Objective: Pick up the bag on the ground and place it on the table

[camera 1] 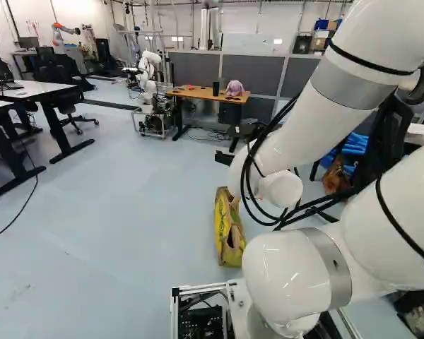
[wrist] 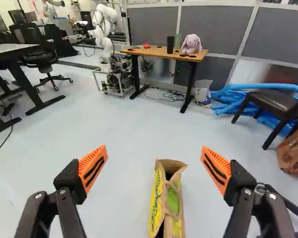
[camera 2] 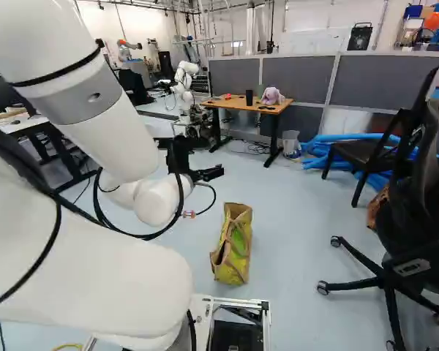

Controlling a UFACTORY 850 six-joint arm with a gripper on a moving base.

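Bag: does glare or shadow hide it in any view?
No glare on the yellow-and-tan bag in any view; its opening is shadowed inside in the wrist view; the left base view has bright highlights on the arm's white joint.

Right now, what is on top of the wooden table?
The wooden table holds a black cup, a plush rabbit, a small red item and small dark items. A grey-green cylinder shows behind the cup. What the cup and rabbit cover cannot be seen.

yellow bag (wrist: 156, 206) cut off at near end in wrist view, arm (camera 1: 314, 123) cropped in both base views
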